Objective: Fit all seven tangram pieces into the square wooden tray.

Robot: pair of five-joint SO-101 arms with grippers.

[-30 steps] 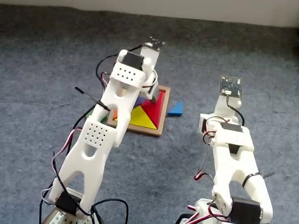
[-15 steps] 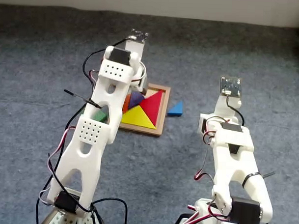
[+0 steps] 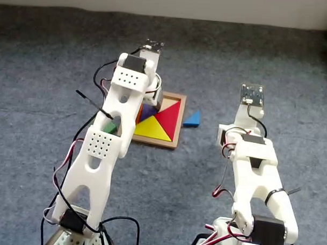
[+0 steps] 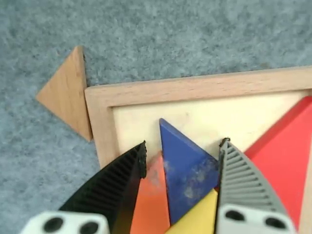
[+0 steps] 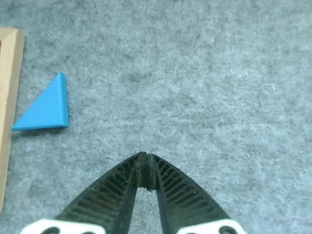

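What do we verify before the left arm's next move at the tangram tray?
1. Left end effector open: ok, it sits astride the dark blue piece.
2. Dark blue piece lying flat in the tray: cannot tell.
3. Bare tray floor beyond that piece: ok.
4. All pieces inside: not ok. The wooden triangle and light blue triangle lie on the carpet outside the tray.
5. Right end effector clear of the tray: ok. It is shut, empty and over carpet.

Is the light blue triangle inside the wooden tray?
No, the light blue triangle lies on the carpet outside the tray.
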